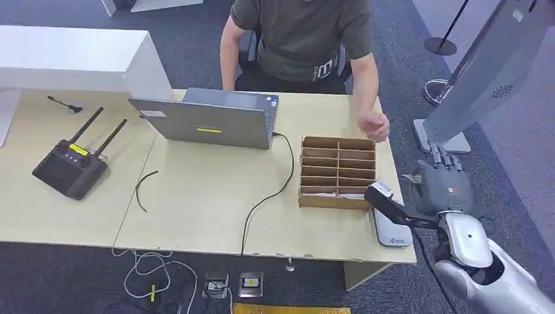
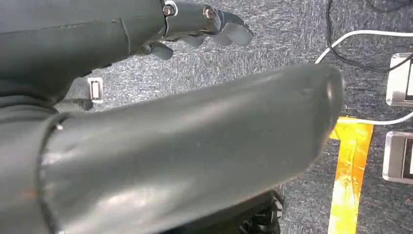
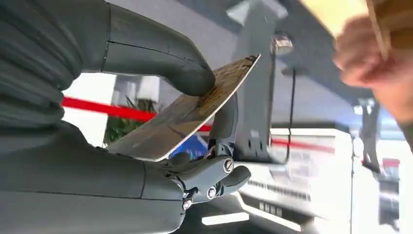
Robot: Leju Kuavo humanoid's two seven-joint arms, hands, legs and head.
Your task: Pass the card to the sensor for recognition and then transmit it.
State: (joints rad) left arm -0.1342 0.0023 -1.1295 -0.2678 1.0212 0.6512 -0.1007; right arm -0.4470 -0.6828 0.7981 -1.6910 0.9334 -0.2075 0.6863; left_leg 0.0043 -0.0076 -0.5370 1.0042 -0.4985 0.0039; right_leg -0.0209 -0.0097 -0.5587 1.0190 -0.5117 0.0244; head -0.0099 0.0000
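Right hand holds card off the desk's right end; left hand hangs over the floor.

The right hand point(image 1: 445, 186) is beyond the right edge of the desk point(image 1: 196, 209), beside the divided box point(image 1: 338, 171), fingers pointing away from the robot. In the right wrist view the card point(image 3: 187, 109) is pinched flat between the thumb point(image 3: 160, 53) on its upper face and the fingers point(image 3: 214, 173) beneath; the far end of the card projects free past the thumb. A white sensor point(image 1: 391, 229) lies on the desk corner, just beside the hand. A person's hand point(image 1: 374, 124) hovers at the box's far right corner. A laptop point(image 1: 209, 118) and a black controller point(image 1: 71, 167) rest further left. The left hand point(image 2: 195, 29) holds nothing, its fingers loosely extended over grey carpet point(image 2: 292, 39) near yellow tape point(image 2: 348, 180).
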